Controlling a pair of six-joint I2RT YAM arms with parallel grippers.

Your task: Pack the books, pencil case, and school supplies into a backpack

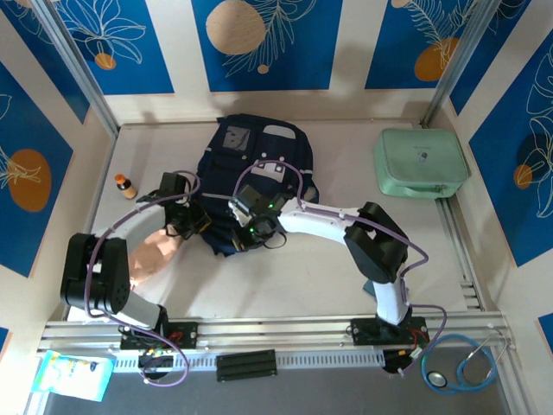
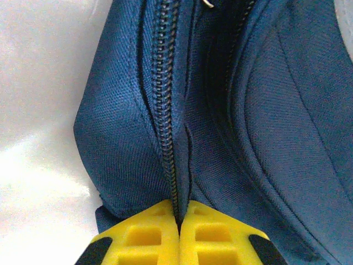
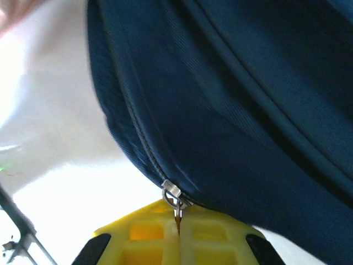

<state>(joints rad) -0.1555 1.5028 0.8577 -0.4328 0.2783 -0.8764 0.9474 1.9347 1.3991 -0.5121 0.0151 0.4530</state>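
- While the navy backpack lies flat in the middle of the white table, the 2 arms reach in to its near edge.
- Left gripper is at the bag's near left corner. From the left wrist, its 2 yellow fingers are pressed together, pinching the fabric right where the zipper teeth run down between them.
- Those teeth look meshed along the whole stretch on show.
- Right gripper sits just beside the left one on the same edge. From the right wrist, its 2 yellow fingers are clamped on the silver zipper pull, hard against the curved seam.
- Mint-green case rests at the far right, well apart from the bag.
- Small orange-capped bottle stands at the far left, near the left arm.
- Peach-coloured item lies under the left forearm; I cannot tell what it is.
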